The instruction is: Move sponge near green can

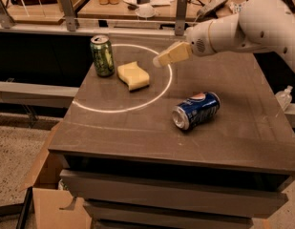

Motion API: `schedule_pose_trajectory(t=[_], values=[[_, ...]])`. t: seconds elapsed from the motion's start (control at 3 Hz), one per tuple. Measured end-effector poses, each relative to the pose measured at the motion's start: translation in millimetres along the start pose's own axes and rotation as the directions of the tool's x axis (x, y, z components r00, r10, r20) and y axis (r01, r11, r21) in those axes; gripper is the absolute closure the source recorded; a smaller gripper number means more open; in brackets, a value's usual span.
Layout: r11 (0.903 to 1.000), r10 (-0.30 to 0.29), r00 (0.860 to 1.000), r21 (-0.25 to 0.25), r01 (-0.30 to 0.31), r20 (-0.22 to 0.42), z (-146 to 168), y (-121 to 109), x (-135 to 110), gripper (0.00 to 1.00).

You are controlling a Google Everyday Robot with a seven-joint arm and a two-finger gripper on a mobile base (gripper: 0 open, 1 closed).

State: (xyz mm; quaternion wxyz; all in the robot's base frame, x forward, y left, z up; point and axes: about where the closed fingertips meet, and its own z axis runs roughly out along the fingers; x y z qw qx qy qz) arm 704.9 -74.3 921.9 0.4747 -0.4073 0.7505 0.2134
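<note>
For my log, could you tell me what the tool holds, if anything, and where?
Nothing. The tool hangs over the table, apart from the sponge, which lies beside the green can.

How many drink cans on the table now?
2. The green drink can stands upright back left, beside the pale yellow foam sponge; the blue Pepsi can lies sideways right of centre. The gripper hovers right of the sponge.
</note>
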Motion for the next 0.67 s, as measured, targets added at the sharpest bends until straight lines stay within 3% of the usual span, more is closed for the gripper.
schedule_pose_trajectory(t=[0.33, 0.67], values=[[0.9830, -0.020, 1.000, 0.182, 0.021, -0.008, -52.2, -39.6, -2.9, 0.00], [0.9795, -0.027, 1.000, 0.200, 0.027, -0.001, -53.3, -42.8, -6.8, 0.00]])
